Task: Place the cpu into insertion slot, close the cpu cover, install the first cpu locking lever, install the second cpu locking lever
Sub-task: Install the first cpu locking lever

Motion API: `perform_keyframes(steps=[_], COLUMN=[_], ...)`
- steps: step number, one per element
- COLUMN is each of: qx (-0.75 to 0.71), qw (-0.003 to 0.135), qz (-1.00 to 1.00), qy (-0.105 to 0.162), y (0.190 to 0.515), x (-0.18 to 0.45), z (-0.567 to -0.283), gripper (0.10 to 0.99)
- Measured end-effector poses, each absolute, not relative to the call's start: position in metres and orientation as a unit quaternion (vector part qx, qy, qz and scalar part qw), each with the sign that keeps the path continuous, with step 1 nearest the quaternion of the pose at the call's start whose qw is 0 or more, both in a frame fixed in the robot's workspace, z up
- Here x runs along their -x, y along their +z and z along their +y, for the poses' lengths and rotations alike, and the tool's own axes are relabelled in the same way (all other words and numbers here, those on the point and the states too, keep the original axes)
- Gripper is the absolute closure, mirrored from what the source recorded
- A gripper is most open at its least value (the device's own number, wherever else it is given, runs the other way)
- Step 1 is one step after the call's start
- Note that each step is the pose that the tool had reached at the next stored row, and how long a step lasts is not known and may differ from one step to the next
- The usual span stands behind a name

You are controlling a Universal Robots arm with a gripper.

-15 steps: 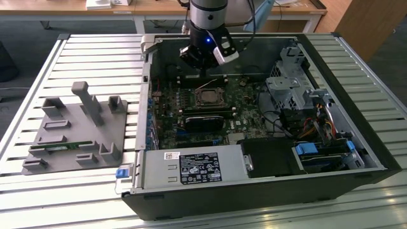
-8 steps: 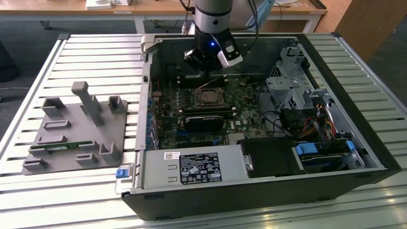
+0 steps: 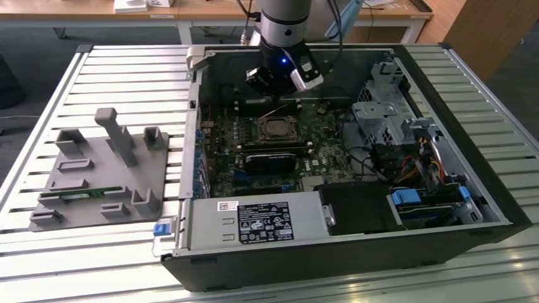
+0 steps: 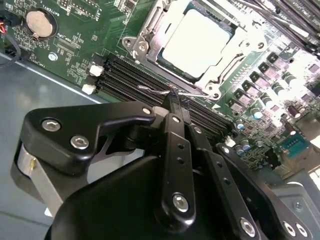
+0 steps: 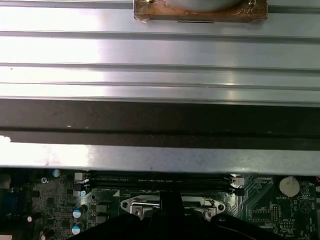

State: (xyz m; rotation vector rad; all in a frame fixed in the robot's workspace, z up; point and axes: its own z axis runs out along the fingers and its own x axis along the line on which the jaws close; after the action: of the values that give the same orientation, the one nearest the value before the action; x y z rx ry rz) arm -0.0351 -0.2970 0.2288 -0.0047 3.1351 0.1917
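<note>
CPU (image 4: 196,42) sits in the insertion slot (image 4: 150,37) mid-motherboard, your cpu cover (image 4: 227,67) already down over it. Your gripper (image 4: 172,97) is pinched on the wire locking lever (image 4: 159,91) at the socket's edge.

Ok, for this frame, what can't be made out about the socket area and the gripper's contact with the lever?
- Exterior view: the gripper and arm cover the motherboard behind the cpu cover; lever positions are too small to tell.
- Second wrist view: the fingertips meet the wire locking lever, but the finger hides the contact, so a grip cannot be confirmed. The cpu is in view.
- First wrist view: the gripper's dark body hides most of the socket.
</note>
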Motion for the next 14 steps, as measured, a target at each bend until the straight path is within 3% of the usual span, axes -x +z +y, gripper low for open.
perform_keyframes(steps=[14], qx=[0.001], qw=[0.0], qz=[0.998], qy=[0.061], y=[0.2223], x=[0.0274], z=[-0.2939], gripper=[0.98])
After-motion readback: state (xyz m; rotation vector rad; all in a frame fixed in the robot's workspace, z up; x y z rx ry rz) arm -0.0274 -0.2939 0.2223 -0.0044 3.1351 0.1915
